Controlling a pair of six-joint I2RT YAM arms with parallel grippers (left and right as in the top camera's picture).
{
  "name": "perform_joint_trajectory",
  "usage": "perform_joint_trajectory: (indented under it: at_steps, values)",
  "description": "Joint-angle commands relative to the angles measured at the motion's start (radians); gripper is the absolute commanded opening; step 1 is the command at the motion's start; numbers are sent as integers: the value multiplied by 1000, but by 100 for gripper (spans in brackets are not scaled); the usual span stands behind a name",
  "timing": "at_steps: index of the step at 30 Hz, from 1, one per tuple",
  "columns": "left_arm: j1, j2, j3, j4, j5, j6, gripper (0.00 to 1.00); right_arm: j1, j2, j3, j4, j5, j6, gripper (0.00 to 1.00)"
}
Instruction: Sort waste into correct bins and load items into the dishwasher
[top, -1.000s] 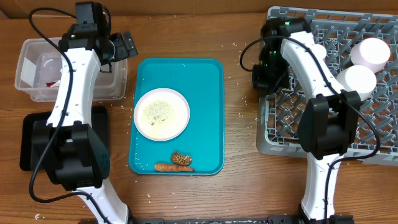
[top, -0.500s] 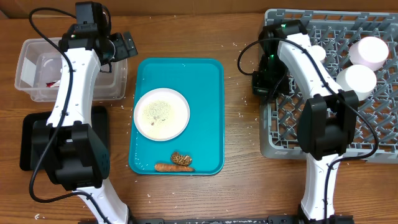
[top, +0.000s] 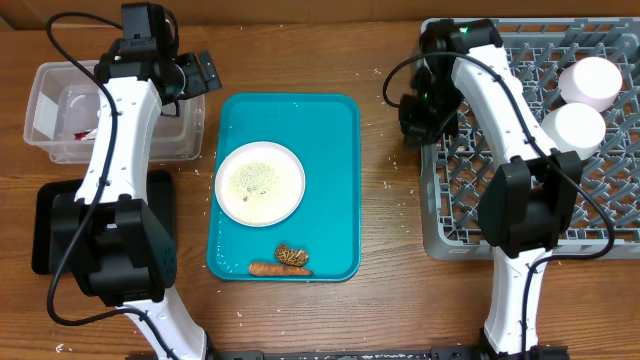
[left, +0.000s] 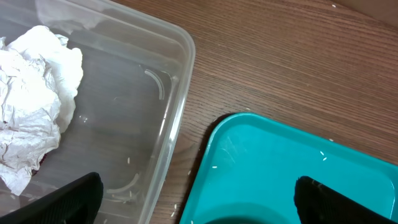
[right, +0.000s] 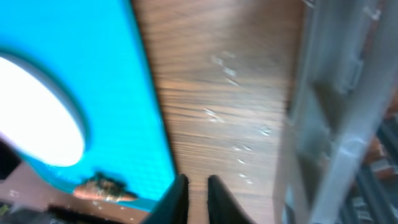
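My right pincer (right: 194, 186), low in the wrist view, shows its fingers a narrow slit apart with nothing between them, hanging over bare wood between the teal tray (top: 335, 140) and the rack (top: 600, 190) at right, likely placed to reach for dishes. The plate (top: 260, 182) sits mid-tray, carrot piece (top: 268, 268) and brown lump (top: 292, 255) at its lower edge. Far upper left, my left pincer (left: 196, 199) spreads wide and empty by the clear tub (top: 50, 90) holding the tissue (left: 34, 106).

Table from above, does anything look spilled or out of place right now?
Yes. White rice grains lie scattered on the bare wood between the teal tray and the grey dish rack, spilled off the dishes. A carrot piece and a brown lump still sit loose on the tray below the white plate.
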Motion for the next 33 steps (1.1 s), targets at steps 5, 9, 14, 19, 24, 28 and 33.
perform_joint_trajectory:
  at_steps: [5,9,14,19,24,28,33]
  values:
    - [-7,-23,2,1,-3,-14,100,76,-68,31,106,-124,-9,66]
    - [-7,-23,2,1,-3,-14,100,152,-68,30,223,-124,8,100]
    - [-7,-23,2,1,-3,-14,100,252,-68,30,378,-124,33,100]
    - [-7,-23,2,1,-3,-14,100,306,-69,31,453,-95,57,100]
    - [-7,-23,2,1,-3,-14,100,278,-72,40,444,45,112,100]
    - [-7,-23,2,1,-3,-14,99,174,-95,92,344,63,168,100]
    - [-7,-23,2,1,-3,-14,100,82,-148,143,286,24,167,100]
